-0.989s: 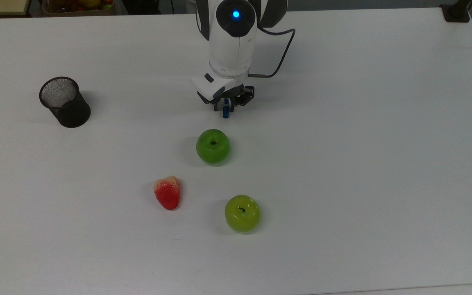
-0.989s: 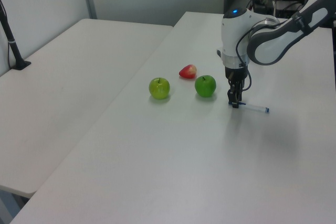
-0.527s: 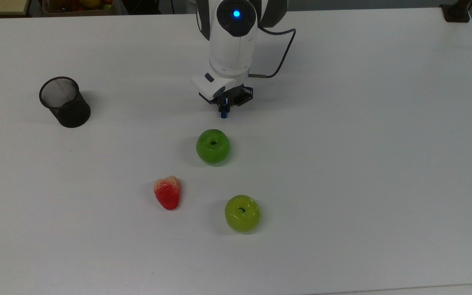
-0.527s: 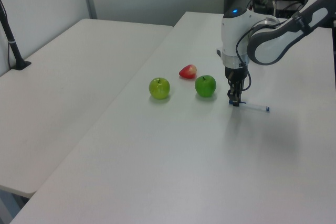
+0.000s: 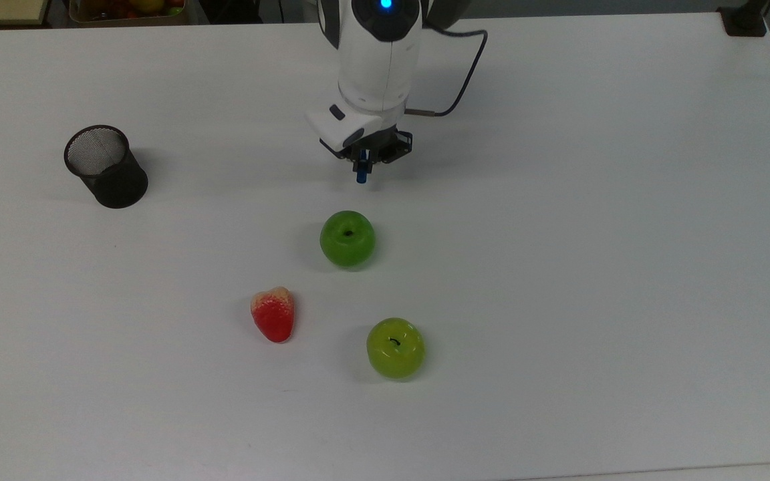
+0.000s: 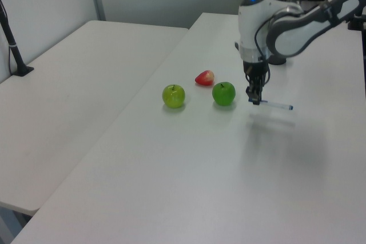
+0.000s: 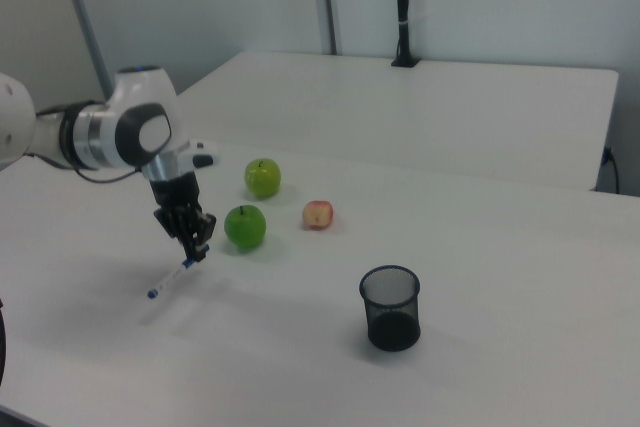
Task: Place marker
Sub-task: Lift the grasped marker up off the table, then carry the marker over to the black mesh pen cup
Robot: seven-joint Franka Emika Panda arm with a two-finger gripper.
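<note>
My gripper (image 5: 363, 160) is shut on one end of the marker (image 6: 273, 105), a slim white barrel with blue ends. In the left view the marker sticks out almost level to the right of the gripper (image 6: 253, 99), a little above the table, with its shadow below. Seen in the right view, the marker (image 7: 172, 275) slants down toward the right view's left from the gripper (image 7: 197, 246). From the top view, just a blue end of the marker (image 5: 361, 176) pokes out under the wrist.
A black mesh cup (image 5: 105, 167) stands at the top view's left. A dark green apple (image 5: 347, 238) lies just in front of the gripper. Farther off are a red strawberry (image 5: 273, 314) and a lighter green apple (image 5: 395, 347). The white table (image 5: 592, 234) is bare on the top view's right.
The gripper has risen with the marker, which lay on the table a second ago and now hangs above it. The fruits and the cup have not moved.
</note>
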